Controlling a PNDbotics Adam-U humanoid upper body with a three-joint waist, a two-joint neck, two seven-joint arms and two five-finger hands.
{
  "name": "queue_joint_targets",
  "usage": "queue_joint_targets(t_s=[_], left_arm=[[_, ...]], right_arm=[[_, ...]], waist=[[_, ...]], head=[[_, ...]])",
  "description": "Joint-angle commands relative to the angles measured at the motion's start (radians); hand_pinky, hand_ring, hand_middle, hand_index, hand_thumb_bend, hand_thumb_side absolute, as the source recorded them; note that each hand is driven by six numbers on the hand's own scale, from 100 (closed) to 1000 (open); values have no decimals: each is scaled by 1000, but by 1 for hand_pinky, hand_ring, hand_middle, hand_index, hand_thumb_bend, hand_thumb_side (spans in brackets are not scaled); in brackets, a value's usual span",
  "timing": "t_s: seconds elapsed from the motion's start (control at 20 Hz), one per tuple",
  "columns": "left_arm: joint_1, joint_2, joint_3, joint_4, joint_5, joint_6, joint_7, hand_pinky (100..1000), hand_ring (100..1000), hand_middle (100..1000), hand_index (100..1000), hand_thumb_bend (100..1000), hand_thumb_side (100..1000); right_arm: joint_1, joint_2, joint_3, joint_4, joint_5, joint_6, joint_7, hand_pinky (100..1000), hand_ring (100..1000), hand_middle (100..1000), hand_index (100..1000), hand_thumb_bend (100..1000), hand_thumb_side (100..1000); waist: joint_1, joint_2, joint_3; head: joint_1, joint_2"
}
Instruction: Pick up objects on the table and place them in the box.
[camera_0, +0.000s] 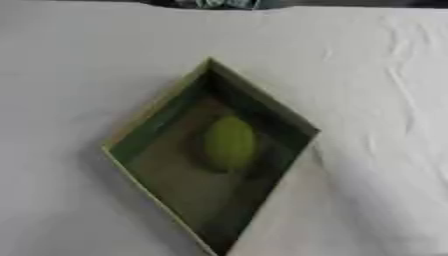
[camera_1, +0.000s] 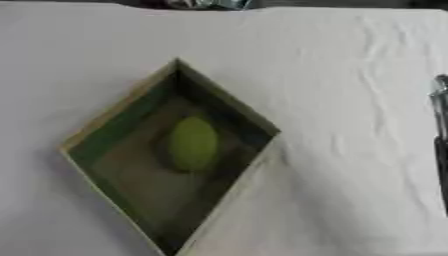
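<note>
Nothing left to pick on the white-draped worktop (camera_0: 79, 60); only the box (camera_0: 153, 127) sits there, turned corner-on like a diamond, one corner toward the far edge and one toward the near edge. Inside, resting on the box floor slightly toward the right-hand wall: a yellow-green oval object (camera_0: 230, 143), long axis running roughly near-to-far, apart from the walls as far as can be told. Nothing else seen in the box.

No hand in either view, so released or clenched cannot be told. At the right edge of the right eye view, a thin dark and silver strip (camera_1: 440, 140), probably part of the right arm, well apart from the box; that side therefore nearer to the box's right wall. By the look of it, the placing done, with no further object in sight on the cloth.
</note>
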Motion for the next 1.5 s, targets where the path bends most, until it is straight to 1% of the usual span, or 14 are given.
queue_joint_targets(t_s=[0.05,0.25,0.5,0.7,0.85,0.9,0.95,1.2,1.4,1.5], left_arm=[[4,52,9,-20,49,-29,48,711,755,686,735,100,625],[19,62,-14,-20,105,-62,104,713,755,686,735,100,625],[24,82,-39,-20,175,-98,174,722,759,690,739,100,629],[33,96,-57,-20,230,-113,230,719,749,677,732,100,629],[39,105,-68,-20,275,-114,274,717,745,672,728,100,630],[40,109,-71,-20,290,-116,289,718,746,674,730,100,630],[41,114,-74,-20,305,-121,304,719,746,674,730,100,631],[55,139,-88,-20,382,-153,381,716,744,671,729,100,632],[67,154,-96,-20,442,-172,441,711,738,664,727,100,631],[75,165,-91,-20,469,-182,471,711,737,663,727,100,629]], right_arm=[[-14,-17,0,-16,-2,1,14,821,671,623,725,100,529],[-24,-22,4,-16,-7,-1,21,827,693,645,729,100,529],[-36,-31,10,-16,-11,-5,28,833,719,672,735,100,529],[-42,-36,14,-16,-15,-9,29,841,750,697,743,100,528],[-49,-39,17,-16,-20,-11,28,848,772,717,751,100,527],[-50,-40,18,-16,-22,-12,28,850,779,727,755,100,477],[-50,-40,19,-16,-23,-13,28,851,782,733,757,100,526],[-50,-41,20,-16,-26,-17,25,851,786,741,764,100,526],[-49,-41,22,-16,-23,-18,29,849,783,738,762,100,527],[-48,-40,22,-16,-21,-17,31,849,782,737,762,100,528]], waist=[[5,-14,-5],[8,-11,-16],[12,-9,-34],[13,-9,-45],[13,-8,-49],[12,-8,-50],[12,-9,-51],[8,-12,-56],[5,-16,-57],[5,-19,-56]], head=[[3,-22],[0,-30],[-4,-29],[-10,-25],[-11,-23],[-11,-24],[-12,-25],[-19,-29],[-14,-29],[-12,-28]])
